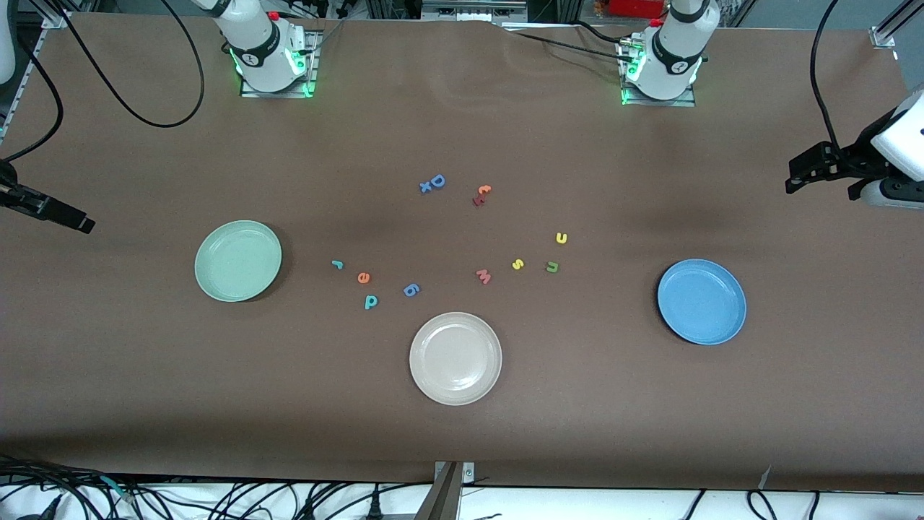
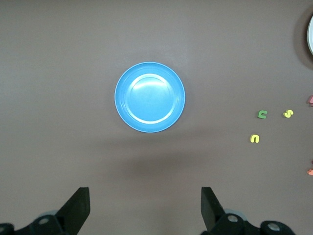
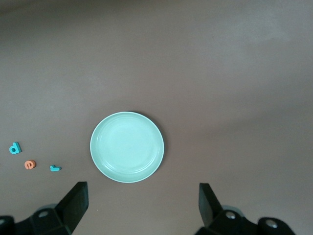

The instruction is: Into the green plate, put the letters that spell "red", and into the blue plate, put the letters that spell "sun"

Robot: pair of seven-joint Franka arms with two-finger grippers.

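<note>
Starting from where you stand now, both arms hang high with nothing in hand. Your left gripper (image 2: 144, 208) has its jaws spread wide over the table at the left arm's end, with the blue plate (image 2: 150, 97) almost straight below it and bare. Off to one side of that plate, toward the table's middle, lie the yellow s (image 2: 288, 113), the green n (image 2: 262, 114) and the yellow u (image 2: 254, 139), close together but apart from one another.

Your right gripper (image 3: 142, 205) is just as wide, over the right arm's end, looking down on the green plate (image 3: 127, 147), also bare. The teal r (image 3: 55, 168), orange e (image 3: 30, 164) and teal d (image 3: 15, 148) sit in a short row just beside that plate, toward the table's middle.

These look like thin foam pieces: very light, a little soft, lying flat. You will probably need to come straight down until the fingertips nearly meet the table, then pinch across a letter's outer edges. A light squeeze should do; foam may tip or stick to a pad on release.
</note>
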